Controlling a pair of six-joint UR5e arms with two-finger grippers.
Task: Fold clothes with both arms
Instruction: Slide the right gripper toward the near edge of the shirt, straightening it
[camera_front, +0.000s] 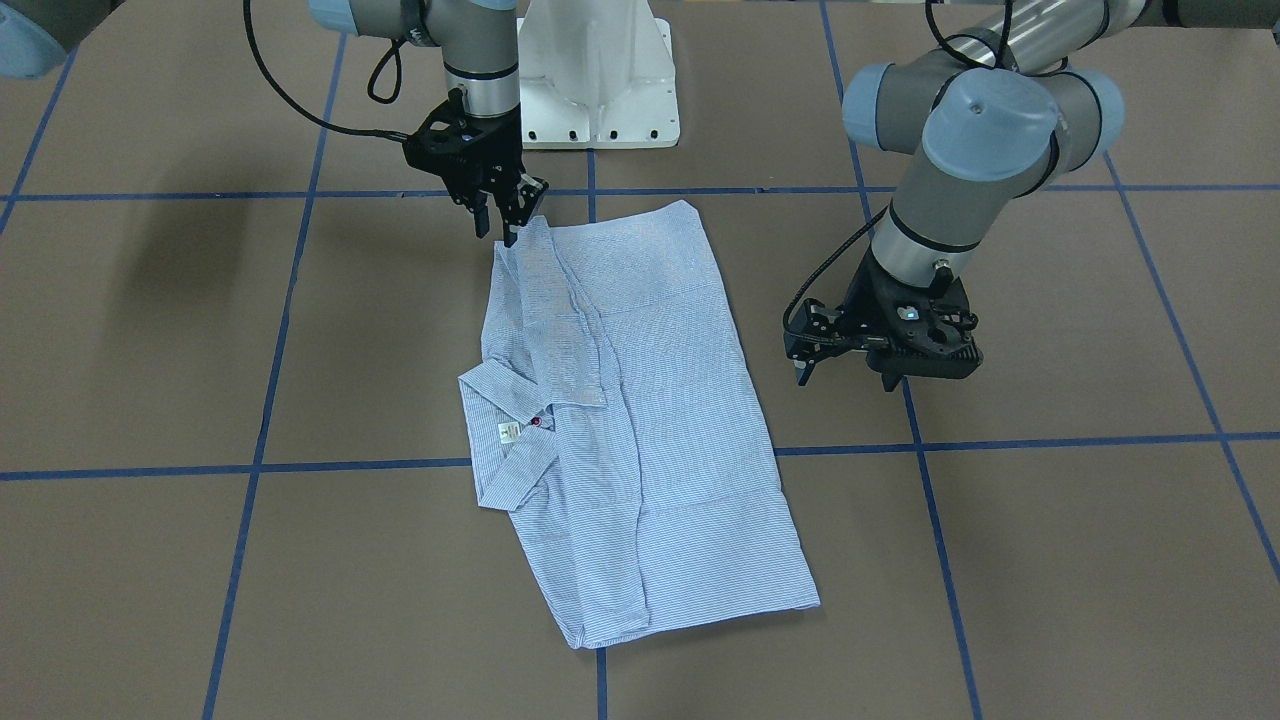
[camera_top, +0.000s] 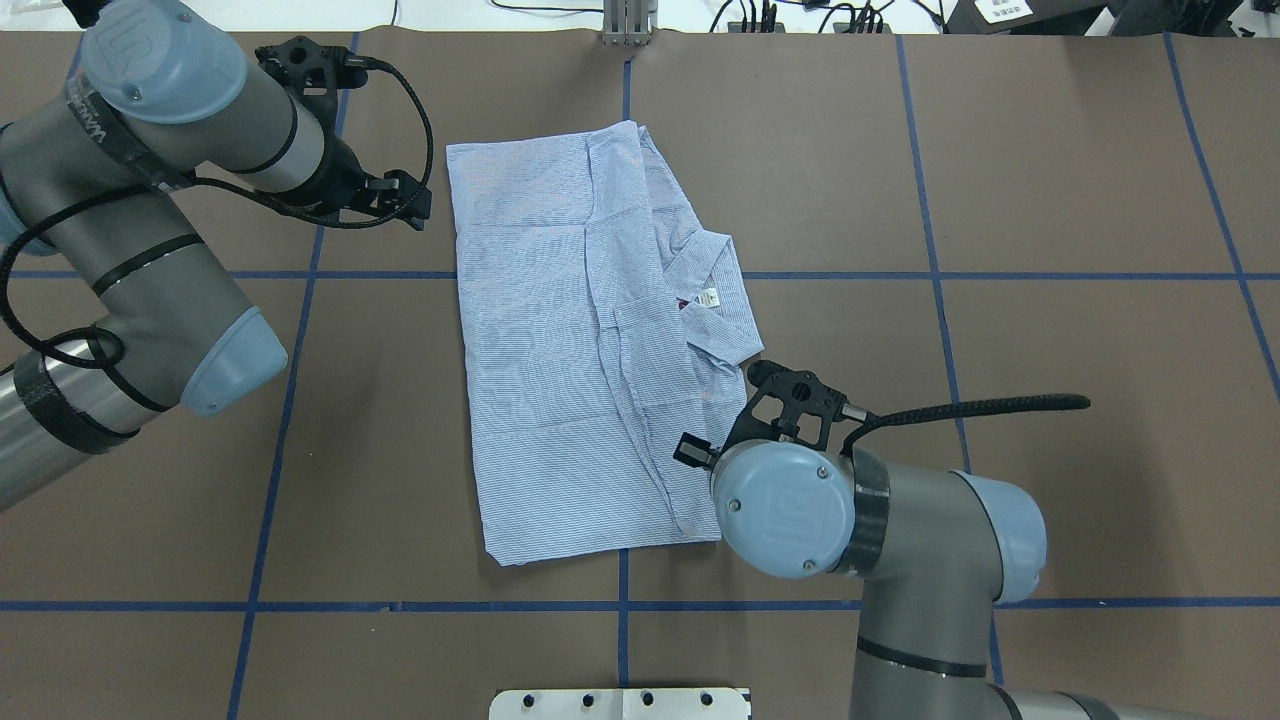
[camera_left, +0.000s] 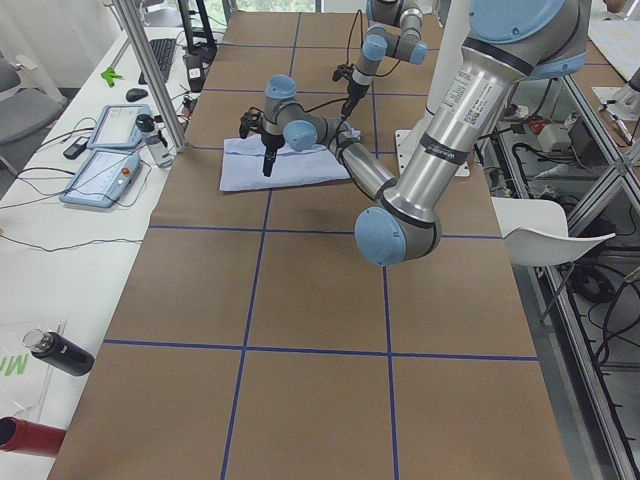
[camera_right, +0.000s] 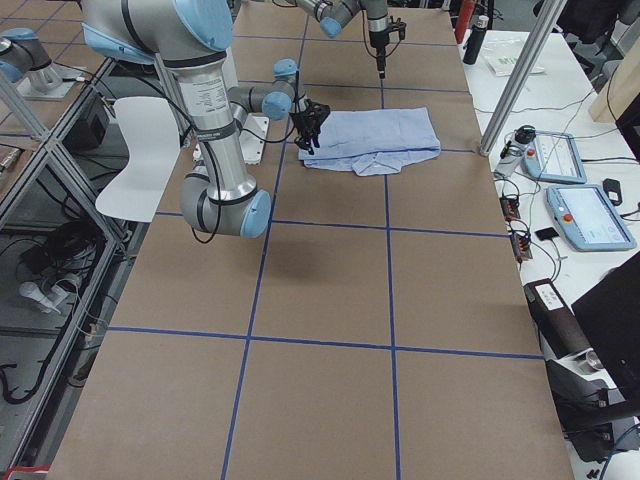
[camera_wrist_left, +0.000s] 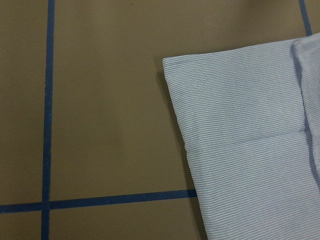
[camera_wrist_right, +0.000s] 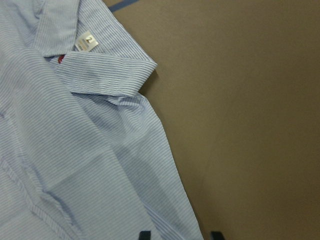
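Looking across my feeds, I see the blue-and-white striped shirt (camera_front: 650, 420) lying flat on the brown table (camera_front: 1050, 560), partly folded into a long rectangle, roughly midway between the two arms. Its collar (camera_front: 497, 392) juts out on the robot's right side. The small white neck label (camera_front: 508, 432) and one dark red button (camera_front: 536, 422) show there. A folded-over panel runs from the collar toward the corner nearest the white pedestal base (camera_front: 598, 80).

The right gripper (camera_front: 497, 228) points straight down at that near corner of the shirt. On the right wrist feed I can see both fingertips (camera_wrist_right: 145, 235) at the bottom edge, spread apart. One is over the striped cloth, the other over bare table, and the shirt's edge runs between them. They pinch nothing. From the front camera I cannot tell whether the tips touch the fabric.

The left gripper (camera_front: 845, 378) hangs well above bare table on the shirt's other long side, close to it but clear of the cloth. Its fingers look spread in the front view and hold nothing. The left wrist feed shows no fingertips, only a corner of the shirt and the blue tape lines (camera_wrist_left: 48, 120).
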